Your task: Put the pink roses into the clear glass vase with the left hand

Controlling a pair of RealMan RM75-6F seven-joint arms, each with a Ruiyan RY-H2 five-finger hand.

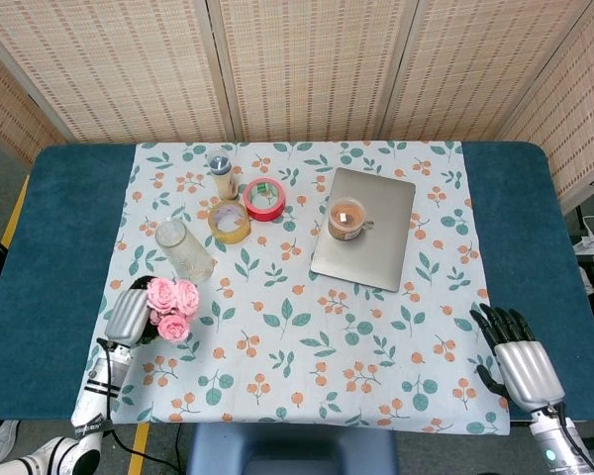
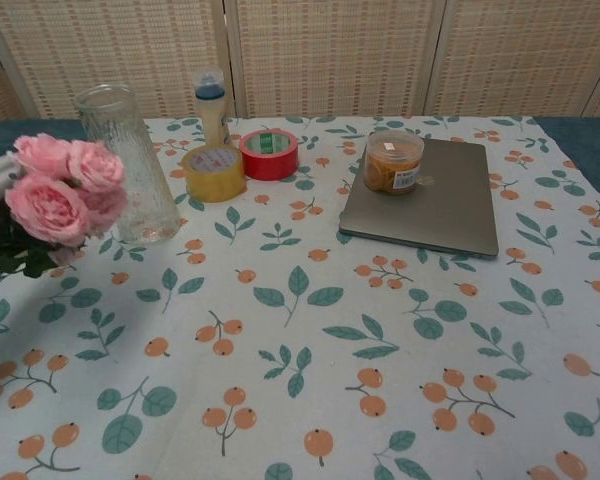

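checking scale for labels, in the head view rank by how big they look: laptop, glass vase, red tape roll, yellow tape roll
1. laptop, clearly the largest.
2. glass vase, which stands taller than either tape, so being nearer the camera may enlarge it.
3. red tape roll and yellow tape roll: they look about alike, so no ranking between them.
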